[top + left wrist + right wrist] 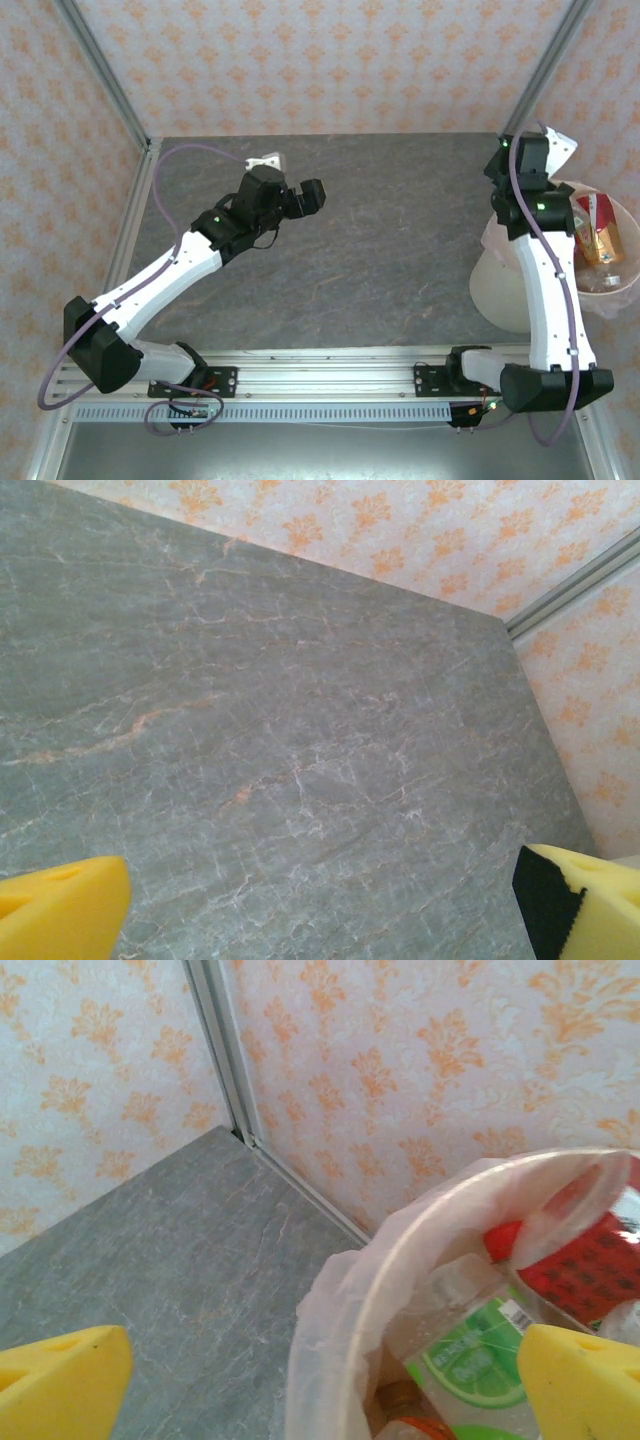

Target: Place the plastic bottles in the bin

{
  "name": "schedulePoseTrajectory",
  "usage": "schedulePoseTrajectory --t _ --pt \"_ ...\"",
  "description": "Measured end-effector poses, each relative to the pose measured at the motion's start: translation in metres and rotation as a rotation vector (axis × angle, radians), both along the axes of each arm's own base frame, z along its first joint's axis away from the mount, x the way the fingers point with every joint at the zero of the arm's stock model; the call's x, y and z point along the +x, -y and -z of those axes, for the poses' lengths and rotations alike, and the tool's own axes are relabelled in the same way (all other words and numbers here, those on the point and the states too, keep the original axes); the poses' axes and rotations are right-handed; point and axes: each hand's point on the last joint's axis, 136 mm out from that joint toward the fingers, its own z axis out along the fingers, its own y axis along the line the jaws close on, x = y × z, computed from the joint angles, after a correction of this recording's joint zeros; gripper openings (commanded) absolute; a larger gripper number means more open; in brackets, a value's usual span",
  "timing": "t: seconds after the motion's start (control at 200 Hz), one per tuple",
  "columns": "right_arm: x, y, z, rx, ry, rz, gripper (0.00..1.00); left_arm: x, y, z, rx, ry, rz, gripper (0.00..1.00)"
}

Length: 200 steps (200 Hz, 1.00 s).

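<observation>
When viewed from above: found left gripper [305, 196] poised over the grey table [380, 250], left of centre, jaws fully apart, gripping nothing. Found right gripper [540, 150] over the far rim of the bin [500, 290], itself standing at the table's right edge; jaw gap hidden by the wrist from this angle. Logged plastic bottles [598, 235] inside the bin, one with a red-and-orange label.

Left wrist: saw yellow fingers [60, 910] spread to both lower corners, bare marbled table between them, nothing held.

Right wrist: saw yellow fingers [60, 1380] equally wide and empty above the bin's rim; noted green-labelled and red-labelled bottles lying inside.
</observation>
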Motion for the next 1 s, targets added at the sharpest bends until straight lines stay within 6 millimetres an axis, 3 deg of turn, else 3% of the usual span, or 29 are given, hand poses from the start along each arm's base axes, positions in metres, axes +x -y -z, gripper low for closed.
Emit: schedulePoseTrajectory --t 0.205,0.661,0.826,1.001 --pt "-0.024 0.005 -0.010 0.005 0.057 0.036 0.99 0.002 0.013 -0.008 0.001 0.000 0.021 1.00" --pt "-0.094 0.022 -0.012 0.014 0.197 0.189 0.99 0.001 0.005 -0.004 0.032 -0.007 -0.005 1.00" --pt "-0.092 0.007 -0.014 0.077 0.229 0.087 0.99 0.002 0.001 -0.007 0.042 0.004 -0.021 1.00" --pt "-0.069 -0.025 -0.018 0.188 0.267 -0.104 0.99 0.002 0.000 -0.006 0.048 0.006 -0.026 1.00"
